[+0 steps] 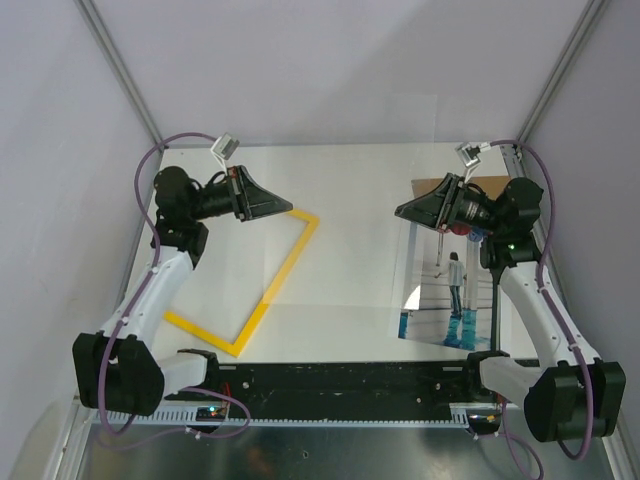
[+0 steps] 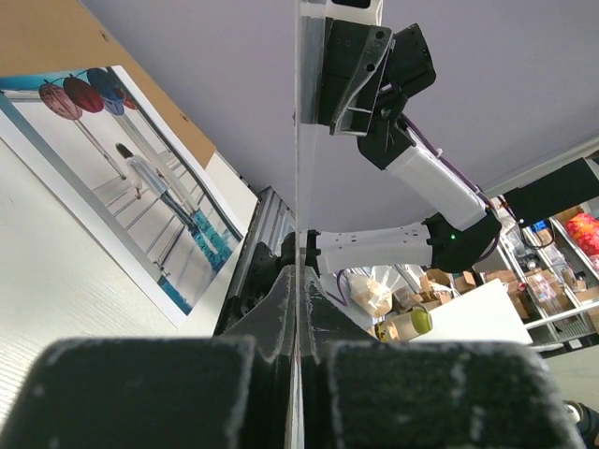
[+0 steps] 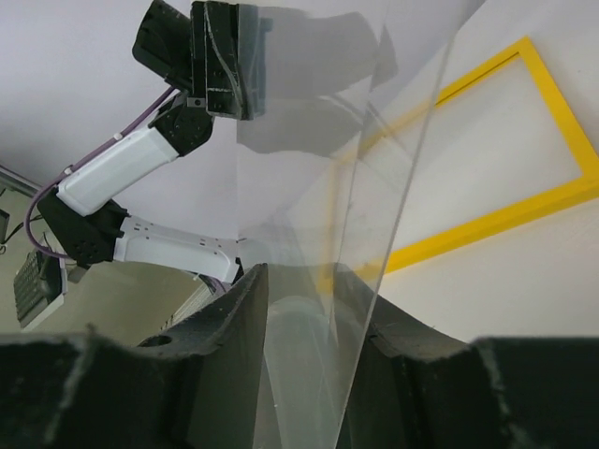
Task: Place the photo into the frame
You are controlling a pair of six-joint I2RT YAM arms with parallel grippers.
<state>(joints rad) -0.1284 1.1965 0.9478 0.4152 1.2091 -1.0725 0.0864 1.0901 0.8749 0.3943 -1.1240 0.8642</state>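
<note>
The yellow frame (image 1: 277,283) lies flat on the white table (image 1: 350,180), with nothing inside its opening but the table surface. The photo (image 1: 455,290) lies face up, well to the right of the frame and not touching it. At the photo's far end, also to the right of the frame, there is a brown board (image 1: 490,188); I cannot tell if the photo overlaps it. Above the frame's far right corner, the left gripper (image 1: 285,207) is in the air with its jaws pressed together on the edge of a clear sheet (image 3: 309,187). This sheet is roughly level and reaches across to the right gripper (image 1: 402,212), which is above the far end of the photo. The right jaws stand some way apart with the sheet passing slantwise between them, and I cannot tell if they really press on it.
</note>
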